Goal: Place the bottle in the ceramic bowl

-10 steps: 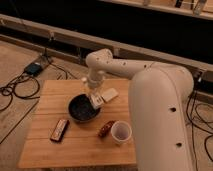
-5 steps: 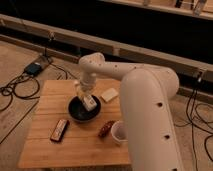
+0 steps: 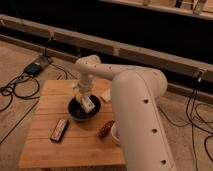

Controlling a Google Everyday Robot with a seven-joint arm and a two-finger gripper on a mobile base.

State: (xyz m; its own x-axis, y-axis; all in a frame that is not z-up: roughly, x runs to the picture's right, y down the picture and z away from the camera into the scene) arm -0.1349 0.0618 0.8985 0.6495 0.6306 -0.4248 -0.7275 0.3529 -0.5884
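Observation:
The dark ceramic bowl [image 3: 75, 113] sits at the middle of the wooden table [image 3: 45, 105]. My gripper [image 3: 84, 96] reaches down from the white arm right over the bowl. It is opening around the small white bottle [image 3: 88, 104] with a darker label. The bottle is tilted, with its lower end inside the bowl's rim. I cannot tell whether it touches the bowl's bottom.
A flat cream block [image 3: 106, 95] lies just right of the bowl. A dark rectangular bar [image 3: 59, 130] lies at the front left and a brown oblong item [image 3: 105, 128] at the front right. The white cup [image 3: 114, 133] is partly hidden by the arm. Cables lie on the floor at the left.
The arm has swung left and down, carrying the bottle from beside the cream block to over the bowl and lowering it into the bowl.

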